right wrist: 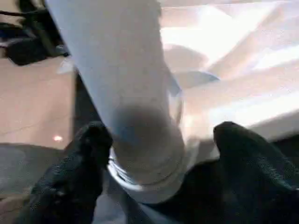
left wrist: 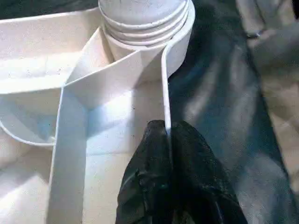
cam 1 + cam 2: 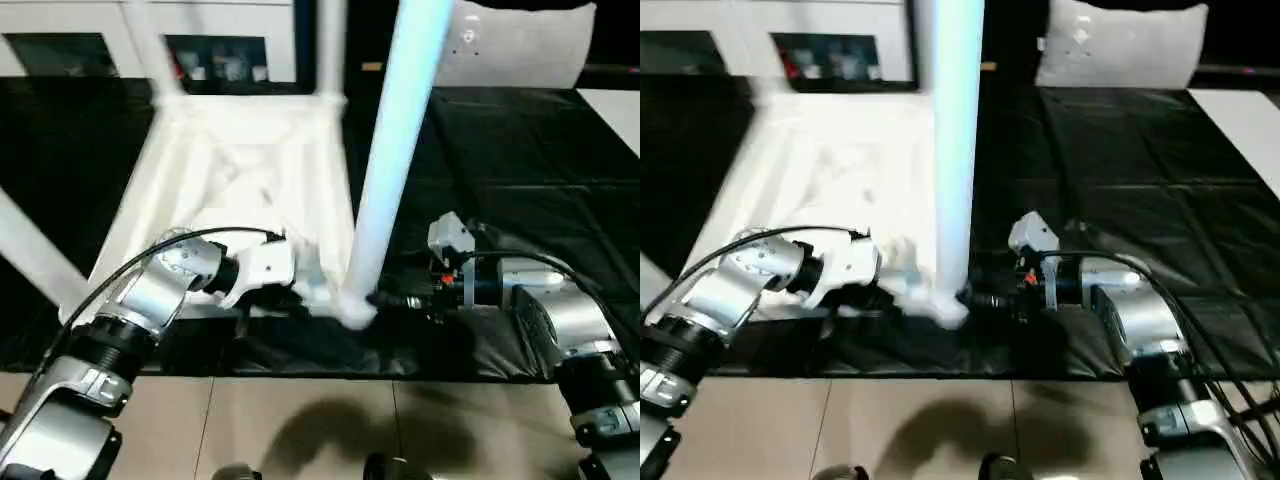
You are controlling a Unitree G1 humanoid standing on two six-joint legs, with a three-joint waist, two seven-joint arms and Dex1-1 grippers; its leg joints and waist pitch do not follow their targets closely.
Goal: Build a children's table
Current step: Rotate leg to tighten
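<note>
Left gripper (image 2: 167, 135) pinched shut on tabletop (image 3: 230, 170) rim wall, beside the near corner socket (image 2: 180, 37). Tabletop lies underside-up on black mat (image 3: 520, 170). Right gripper (image 1: 159, 140) spread wide, straddling the near leg (image 3: 395, 150), gripping nothing.

Risk: leg half-seated; may lean or topple.

Count: one tabletop, four legs standing, two grippers.

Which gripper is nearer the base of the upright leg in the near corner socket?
Right. The right gripper straddles the leg at its base, fingers apart; the left gripper pinches the tabletop rim beside that socket.
</note>
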